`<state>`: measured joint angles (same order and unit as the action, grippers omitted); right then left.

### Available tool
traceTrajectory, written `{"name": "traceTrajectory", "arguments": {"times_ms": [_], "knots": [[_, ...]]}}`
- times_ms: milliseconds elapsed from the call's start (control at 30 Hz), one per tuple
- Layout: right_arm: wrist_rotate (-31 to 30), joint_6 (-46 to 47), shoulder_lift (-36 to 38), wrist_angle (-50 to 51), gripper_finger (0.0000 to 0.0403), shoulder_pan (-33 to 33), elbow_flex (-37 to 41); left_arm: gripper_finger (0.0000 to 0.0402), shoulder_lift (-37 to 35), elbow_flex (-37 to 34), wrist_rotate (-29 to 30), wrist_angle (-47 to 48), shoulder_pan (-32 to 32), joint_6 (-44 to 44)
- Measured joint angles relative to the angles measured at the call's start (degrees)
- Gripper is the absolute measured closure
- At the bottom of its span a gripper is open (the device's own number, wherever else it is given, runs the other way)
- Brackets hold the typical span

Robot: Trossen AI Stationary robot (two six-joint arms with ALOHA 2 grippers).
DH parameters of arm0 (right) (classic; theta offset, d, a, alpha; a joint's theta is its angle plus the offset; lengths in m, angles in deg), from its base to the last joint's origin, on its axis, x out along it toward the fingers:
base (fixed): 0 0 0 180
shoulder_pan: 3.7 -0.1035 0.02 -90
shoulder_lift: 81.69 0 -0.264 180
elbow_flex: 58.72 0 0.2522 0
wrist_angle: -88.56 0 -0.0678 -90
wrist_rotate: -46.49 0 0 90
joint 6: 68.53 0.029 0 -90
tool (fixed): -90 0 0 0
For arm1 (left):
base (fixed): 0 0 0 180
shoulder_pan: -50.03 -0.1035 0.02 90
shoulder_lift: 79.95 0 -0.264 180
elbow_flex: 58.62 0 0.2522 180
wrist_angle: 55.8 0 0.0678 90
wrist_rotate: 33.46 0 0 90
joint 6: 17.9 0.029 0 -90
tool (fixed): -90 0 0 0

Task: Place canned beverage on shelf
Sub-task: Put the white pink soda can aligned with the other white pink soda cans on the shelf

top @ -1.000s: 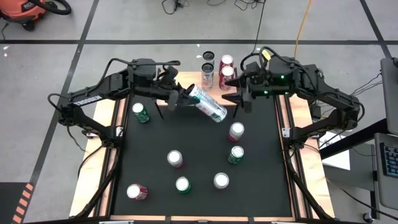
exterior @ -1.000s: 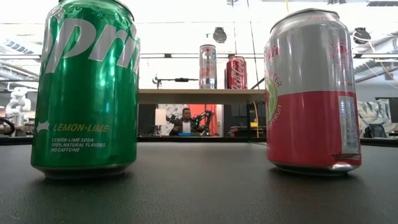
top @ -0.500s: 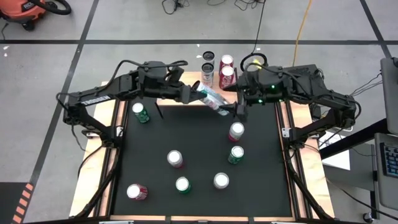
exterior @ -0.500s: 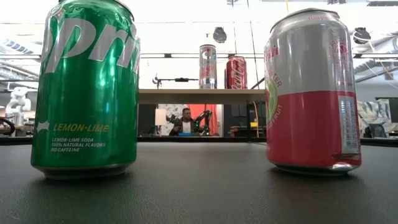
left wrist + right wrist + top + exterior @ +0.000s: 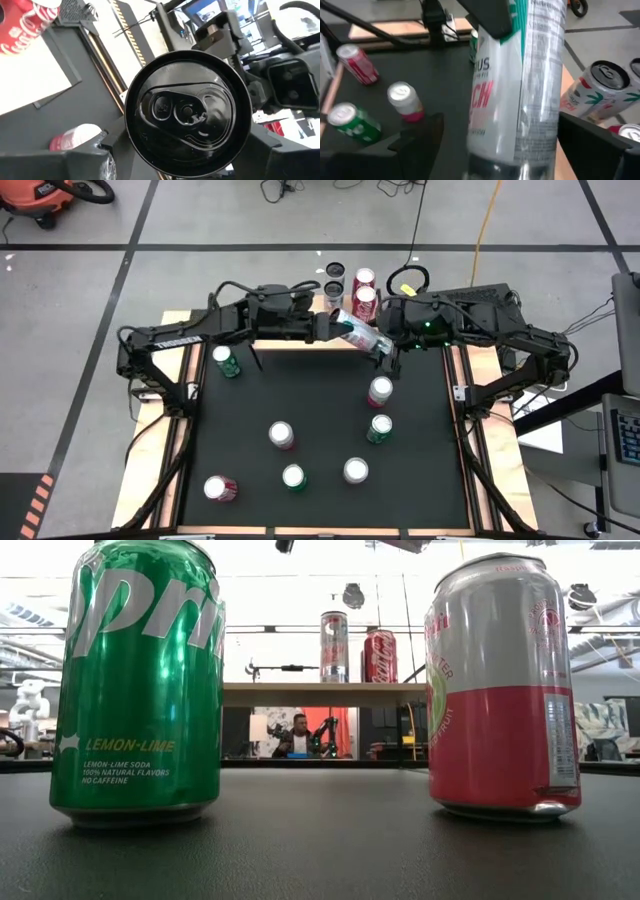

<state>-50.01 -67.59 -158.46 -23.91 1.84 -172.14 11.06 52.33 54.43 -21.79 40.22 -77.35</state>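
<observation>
The left pincer (image 5: 335, 328) is holding a tall slim white can (image 5: 362, 335) by one end, carrying it tilted in the air over the far edge of the black bench (image 5: 250, 405). The right pincer (image 5: 388, 352) is meeting it there: in the right wrist view its two fingers are standing wide on either side of the can's body (image 5: 520, 85), not closed on it. So this looks like a hand-over in mid-air, with the can passing from left arm to right.

The shelf (image 5: 320, 693), a pale wood stand at the far side, is already carrying upright cans, among them a red cola can (image 5: 380, 656) and a slim white one (image 5: 334, 646). Several other soda cans are standing about the bench, a green lemon-lime one (image 5: 140, 680) close to the low camera.

Next, I'd say, the right pincer needs to close firmly on the can before the left one lets go, then turn it upright and set it on a free bit of the shelf without knocking its neighbours.
</observation>
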Motion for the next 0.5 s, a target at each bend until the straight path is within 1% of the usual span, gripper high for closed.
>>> {"name": "traceTrajectory", "arguments": {"times_ms": [167,500], "knots": [[0.03,-0.16,-1.31,0.97,0.0083,0.00,0.00,0.0157,0.67,0.00,0.41,-0.37,0.59,-1.59],[0.33,0.28,-2.80,2.16,0.0158,0.02,0.00,0.0157,0.67,0.00,0.47,-0.15,0.90,-1.32]]}}
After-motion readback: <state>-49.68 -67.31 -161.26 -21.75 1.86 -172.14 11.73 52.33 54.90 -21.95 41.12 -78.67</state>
